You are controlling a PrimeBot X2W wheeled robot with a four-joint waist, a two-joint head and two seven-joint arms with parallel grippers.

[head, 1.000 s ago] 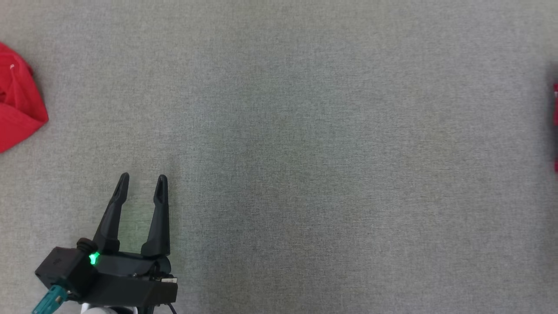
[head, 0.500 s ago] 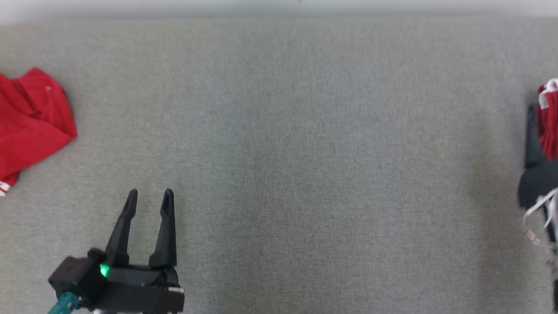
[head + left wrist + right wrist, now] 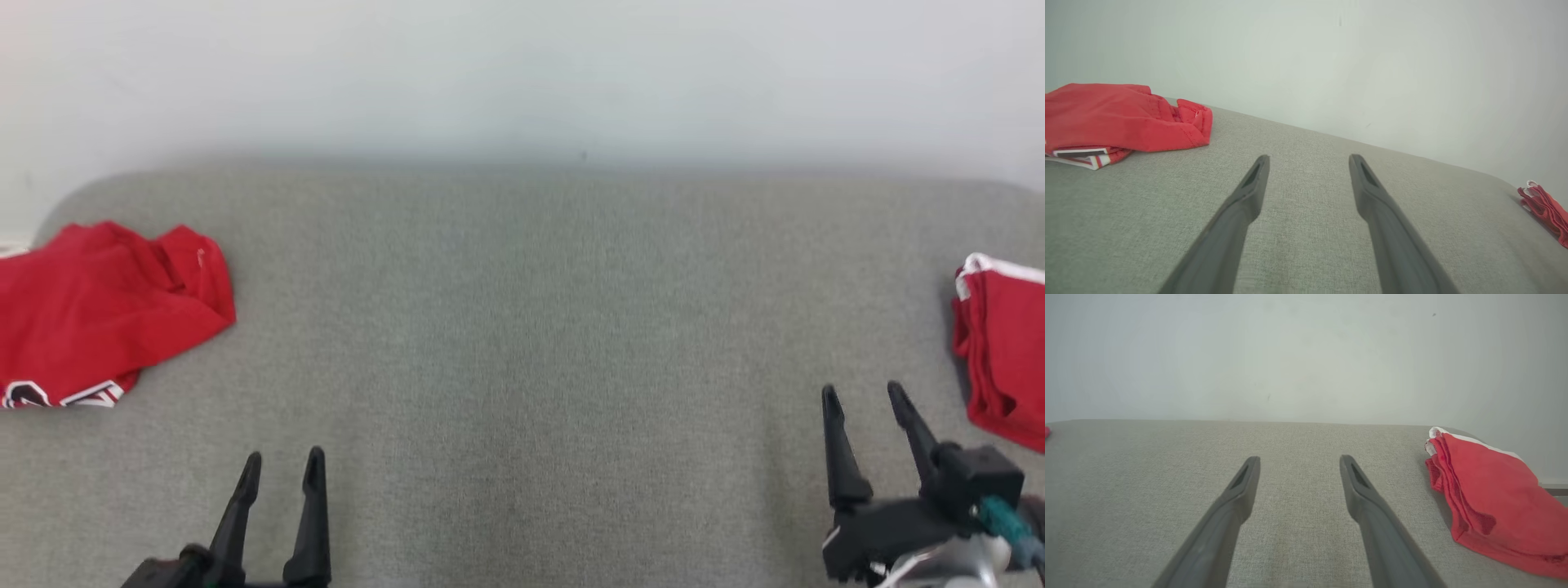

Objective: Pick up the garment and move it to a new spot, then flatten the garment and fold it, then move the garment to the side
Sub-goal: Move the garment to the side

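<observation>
While both jaws wide and empty, rumpled red garment (image 3: 106, 318) at left, white-trimmed hem.

A red garment (image 3: 98, 310) lies bunched at the far left end of the grey cloth-covered counter (image 3: 522, 327), close to the back edge. Its folds are loosely heaped, and a strip of white, black and red trim shows along its near edge. A second red garment (image 3: 1004, 351) sits folded at the right end, a white band along its top. The two lie well apart.
</observation>
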